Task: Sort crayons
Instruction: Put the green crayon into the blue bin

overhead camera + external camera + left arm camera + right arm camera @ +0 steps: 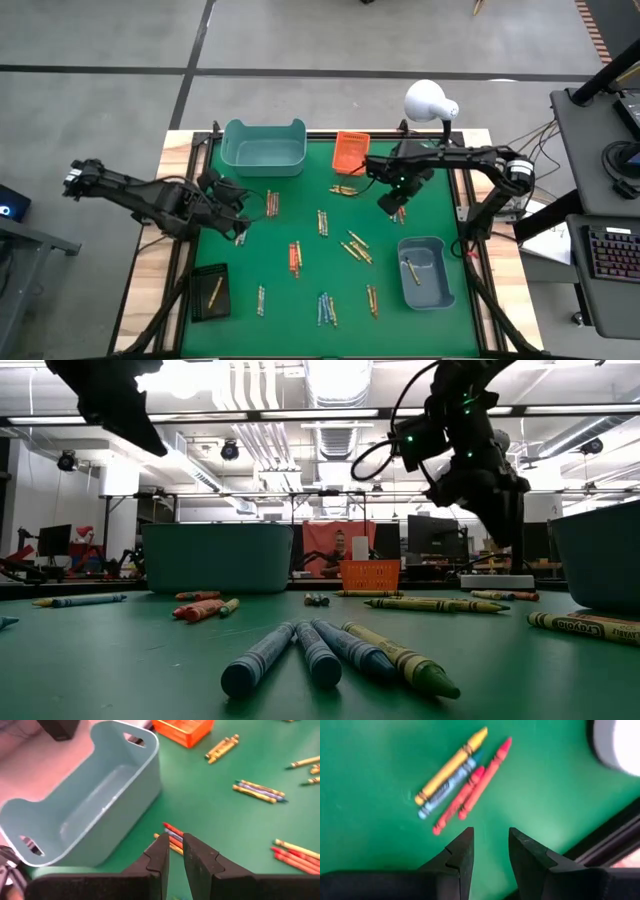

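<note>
Several crayons lie in small groups on the green mat (300, 320), among them blue ones (300, 655) near the front. My left gripper (175, 852) hangs over the mat's left part (240, 228), fingers almost together with only a slit and nothing seen in it. Red, blue and yellow crayons (170, 834) lie just beyond its fingertips. My right gripper (491, 842) points down over the mat's far right (393, 207), open and above bare mat. A yellow, a blue and two red crayons (457, 782) lie ahead of its fingers.
A teal bin (263, 147) and an orange tray (350, 150) stand at the far edge. A blue-grey bin (425, 270) at the right and a black tray (210, 292) at the near left each hold a yellow crayon. A white lamp (428, 100) stands at the far right.
</note>
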Tool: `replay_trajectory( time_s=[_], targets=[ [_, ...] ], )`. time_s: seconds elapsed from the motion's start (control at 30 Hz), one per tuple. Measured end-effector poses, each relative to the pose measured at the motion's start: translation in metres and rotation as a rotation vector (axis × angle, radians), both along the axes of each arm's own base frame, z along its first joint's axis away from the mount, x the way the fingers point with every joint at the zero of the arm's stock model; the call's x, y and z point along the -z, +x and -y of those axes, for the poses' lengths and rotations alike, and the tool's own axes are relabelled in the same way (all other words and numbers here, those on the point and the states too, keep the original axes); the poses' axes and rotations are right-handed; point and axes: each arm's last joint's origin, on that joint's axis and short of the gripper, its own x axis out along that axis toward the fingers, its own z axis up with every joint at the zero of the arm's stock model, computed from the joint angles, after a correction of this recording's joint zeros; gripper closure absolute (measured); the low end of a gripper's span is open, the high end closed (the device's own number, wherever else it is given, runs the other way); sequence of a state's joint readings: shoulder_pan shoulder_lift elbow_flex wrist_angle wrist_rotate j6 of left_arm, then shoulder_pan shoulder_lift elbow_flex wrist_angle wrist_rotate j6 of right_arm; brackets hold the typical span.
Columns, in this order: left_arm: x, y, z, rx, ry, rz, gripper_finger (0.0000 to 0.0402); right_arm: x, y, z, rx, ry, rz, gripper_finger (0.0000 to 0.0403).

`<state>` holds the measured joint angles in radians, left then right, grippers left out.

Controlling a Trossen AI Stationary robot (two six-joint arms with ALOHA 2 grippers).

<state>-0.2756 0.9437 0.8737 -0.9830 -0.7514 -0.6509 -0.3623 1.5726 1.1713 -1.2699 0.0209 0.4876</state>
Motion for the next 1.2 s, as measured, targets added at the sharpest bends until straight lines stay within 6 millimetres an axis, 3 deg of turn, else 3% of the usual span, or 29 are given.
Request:
replay_trajectory(
  time_s=[0.27, 0.57, 0.73, 0.87, 1.03, 1.2],
  targets=[
    [-0.013, 0.006, -0.011, -0.018, 0.039, 0.029, 0.0365, 0.002, 0.017, 0.007, -0.065, -0.071, 0.179, 0.0294],
    [-0.023, 0.009, -0.011, -0.011, 0.024, 0.075, 0.0359, 0.001, 0.018, 0.009, -0.137, -0.07, 0.192, 0.0294],
    [-0.026, 0.01, -0.015, -0.048, 0.083, 0.091, 0.0344, -0.002, 0.023, 0.011, -0.249, -0.097, 0.227, 0.0294],
    [-0.044, 0.012, -0.026, -0.099, 0.19, 0.109, 0.0333, -0.004, 0.03, 0.018, -0.401, -0.231, 0.246, 0.0294],
    [-0.056, 0.011, -0.035, -0.073, 0.256, 0.055, 0.0329, -0.011, 0.045, 0.023, -0.545, -0.306, 0.37, 0.0294],
    [-0.052, 0.011, -0.035, -0.037, 0.289, 0.003, 0.0329, -0.018, 0.06, 0.02, -0.659, -0.195, 0.645, 0.0294]
  ],
)
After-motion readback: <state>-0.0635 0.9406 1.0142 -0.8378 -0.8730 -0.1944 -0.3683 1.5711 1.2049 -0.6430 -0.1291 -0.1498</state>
